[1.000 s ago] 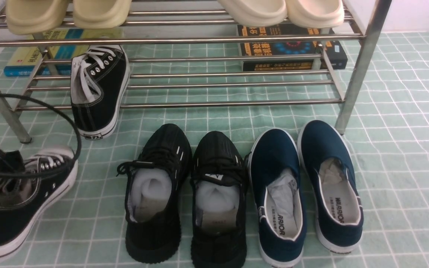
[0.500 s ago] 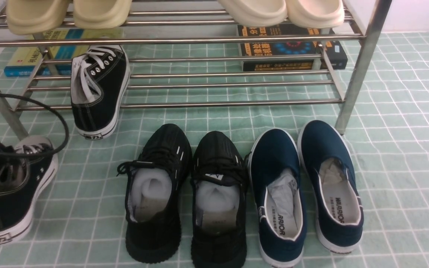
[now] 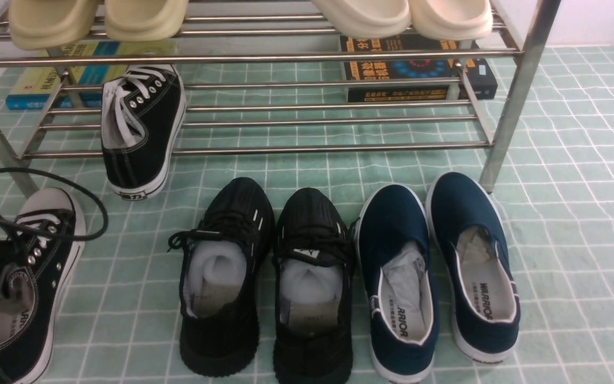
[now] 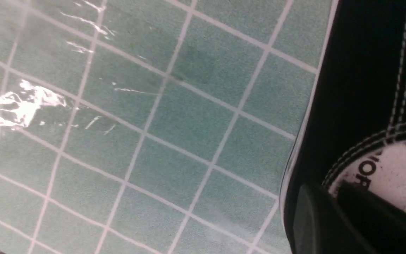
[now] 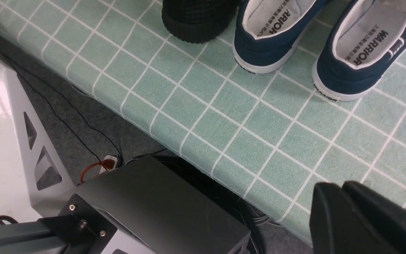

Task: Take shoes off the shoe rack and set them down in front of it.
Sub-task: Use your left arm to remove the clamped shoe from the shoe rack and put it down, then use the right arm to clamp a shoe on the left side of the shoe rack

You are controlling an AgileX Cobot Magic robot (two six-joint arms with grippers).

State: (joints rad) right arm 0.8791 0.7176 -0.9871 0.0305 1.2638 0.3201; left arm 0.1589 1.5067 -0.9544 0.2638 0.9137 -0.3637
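Observation:
The steel shoe rack [image 3: 264, 56] spans the back of the front view. One black canvas sneaker with white laces [image 3: 142, 133] sits on its lower tier at the left. Its mate [image 3: 24, 282] rests sole-down on the green mat at the far left, toe toward the rack. My left gripper [image 4: 324, 187] straddles that sneaker's side wall [image 4: 358, 88], one finger outside and one inside; how tightly is hidden. The black knit sneakers [image 3: 221, 277] [image 3: 312, 288] stand side by side in front of the rack. My right gripper [image 5: 342, 183] is shut and empty over the mat's near edge.
Navy slip-ons [image 3: 397, 282] [image 3: 472, 266] stand right of the knit pair. Beige slides [image 3: 99, 18] and cream slides [image 3: 403, 16] fill the top tier. Books [image 3: 419, 69] [image 3: 46, 80] lie under the rack. The left arm's cables [image 3: 35, 213] loop over the canvas sneaker. The robot's base [image 5: 153, 204] lies below the mat.
The canvas sneaker at the left has come down and rolled from a tilt onto its sole, its toe now pointing at the rack. The other shoes and the right arm have not moved.

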